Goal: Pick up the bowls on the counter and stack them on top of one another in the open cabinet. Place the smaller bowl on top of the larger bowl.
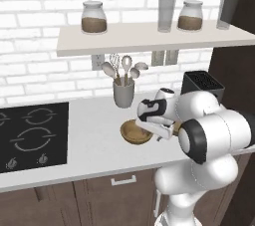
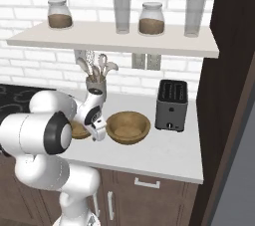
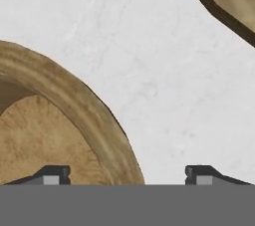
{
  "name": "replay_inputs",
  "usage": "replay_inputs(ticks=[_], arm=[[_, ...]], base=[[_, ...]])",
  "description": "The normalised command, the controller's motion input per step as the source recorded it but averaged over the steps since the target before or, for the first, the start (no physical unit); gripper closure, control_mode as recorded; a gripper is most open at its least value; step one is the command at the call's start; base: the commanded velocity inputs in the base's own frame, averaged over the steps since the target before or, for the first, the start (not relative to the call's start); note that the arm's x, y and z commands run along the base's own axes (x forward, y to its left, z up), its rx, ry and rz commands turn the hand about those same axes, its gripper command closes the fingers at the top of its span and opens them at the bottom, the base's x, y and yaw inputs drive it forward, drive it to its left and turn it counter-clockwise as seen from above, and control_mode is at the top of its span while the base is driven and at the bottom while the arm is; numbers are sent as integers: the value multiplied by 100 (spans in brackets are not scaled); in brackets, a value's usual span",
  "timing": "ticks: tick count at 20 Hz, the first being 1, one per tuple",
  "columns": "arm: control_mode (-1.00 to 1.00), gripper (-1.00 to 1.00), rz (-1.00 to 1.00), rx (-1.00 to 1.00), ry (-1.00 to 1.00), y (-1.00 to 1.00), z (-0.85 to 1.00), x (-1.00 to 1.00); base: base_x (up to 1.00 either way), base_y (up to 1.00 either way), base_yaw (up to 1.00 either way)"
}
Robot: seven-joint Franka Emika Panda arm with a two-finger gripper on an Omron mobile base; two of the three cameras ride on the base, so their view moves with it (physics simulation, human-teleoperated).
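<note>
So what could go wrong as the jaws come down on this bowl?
The jaws straddle the smaller bowl's rim, one tip inside and one outside. A thin rim hold could let it tilt or slip on lifting.

The larger bowl sits close beside it, so the arm could nudge it.

The open cabinet already holds jars and glasses, which crowd the free space.
</note>
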Motion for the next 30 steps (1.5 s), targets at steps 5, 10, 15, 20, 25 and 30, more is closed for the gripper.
replay_inputs(ticks=[5,10,15,20,25,30], arm=[[-100,100,0,0,0,0,0,0],[-100,100,0,0,-2,0,7,-1],[-100,100,0,0,-14,0,48,-7],[-100,100,-3,0,-13,-4,83,-10],[-100,100,-4,0,-5,-44,91,-32],[-100,100,-9,4,0,-91,56,-53]], base=[[0,0,0],[0,0,0],[0,0,0],[0,0,0],[0,0,0],[0,0,0]])
